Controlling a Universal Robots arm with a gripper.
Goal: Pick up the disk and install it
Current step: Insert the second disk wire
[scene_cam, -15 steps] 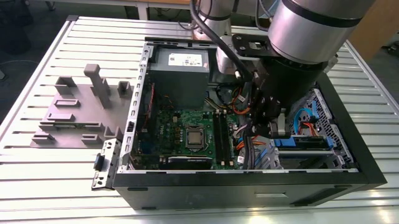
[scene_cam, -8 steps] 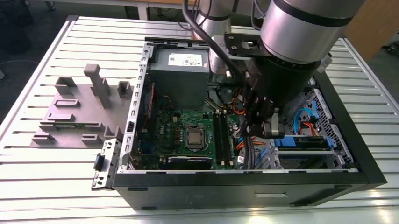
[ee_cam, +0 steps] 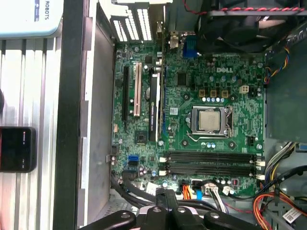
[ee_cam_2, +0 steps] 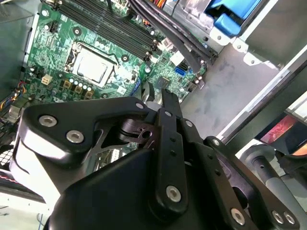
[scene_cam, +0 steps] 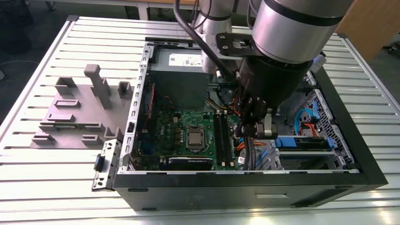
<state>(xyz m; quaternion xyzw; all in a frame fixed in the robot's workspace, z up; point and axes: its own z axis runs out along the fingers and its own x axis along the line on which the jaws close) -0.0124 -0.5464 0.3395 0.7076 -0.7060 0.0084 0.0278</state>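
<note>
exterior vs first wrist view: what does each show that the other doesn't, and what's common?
Exterior view adds: the arm, the whole case, and a grey fixture on the table on the exterior view's left of the case.
First wrist view adds: the expansion slots, a fan, and a black device outside the case.
Both: motherboard, CPU, RAM slots, gripper.
</note>
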